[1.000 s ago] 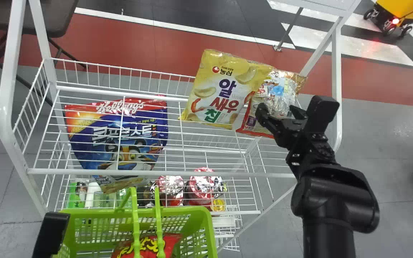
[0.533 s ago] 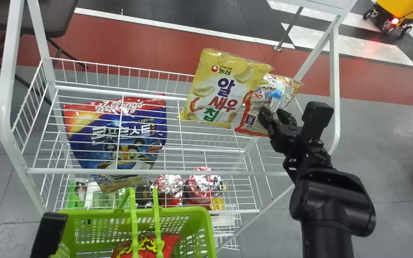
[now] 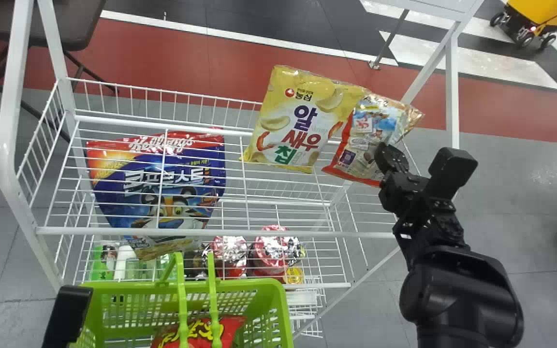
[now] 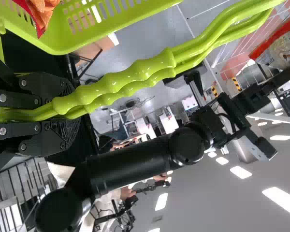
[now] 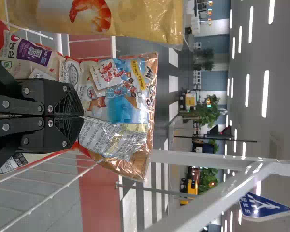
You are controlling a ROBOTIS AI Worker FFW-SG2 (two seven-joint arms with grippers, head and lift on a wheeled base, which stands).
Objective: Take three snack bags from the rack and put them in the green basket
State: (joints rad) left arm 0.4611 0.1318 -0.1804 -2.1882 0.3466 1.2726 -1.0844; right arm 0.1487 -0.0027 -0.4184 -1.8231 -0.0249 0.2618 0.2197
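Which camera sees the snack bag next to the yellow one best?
The right wrist view: the snack bag is close, with its pictures big, though the right gripper covers some. The head view shows it smaller, beside the yellow bag, partly behind the gripper. The left wrist view shows part of it, near the edge.

Black right arm point(image 3: 457, 285) angled inward, right pincer point(image 3: 388, 152) closed, left pincer point(image 3: 68, 309) closed, lower
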